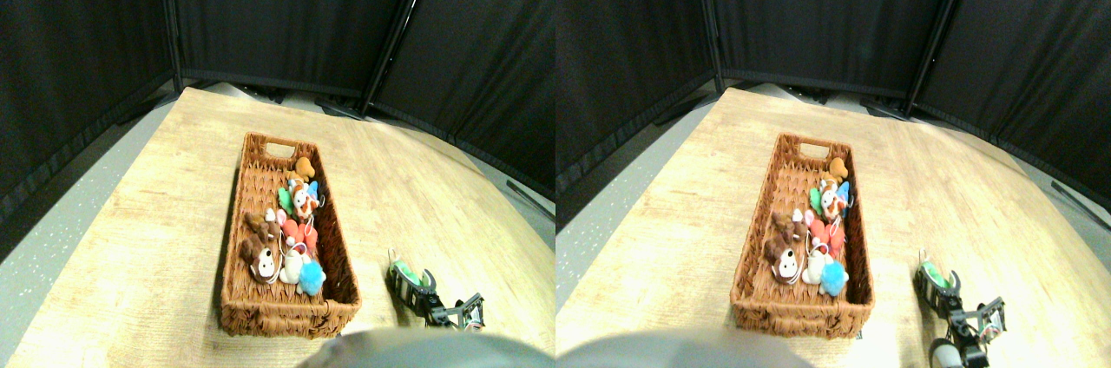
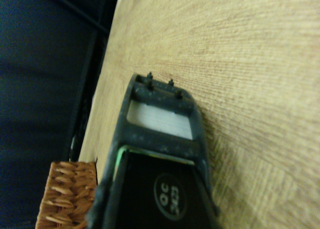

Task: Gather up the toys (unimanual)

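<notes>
Stereo pair view: no toy at the gripper point(image 1: 405, 279), the toys already in the basket point(image 1: 286, 320).
Brown-white, orange, red and blue toys point(image 1: 291, 233) lie inside the wicker basket. On the tabletop point(image 1: 156, 212) just beside it, the gripper sits empty; judged done, no toy left.
</notes>
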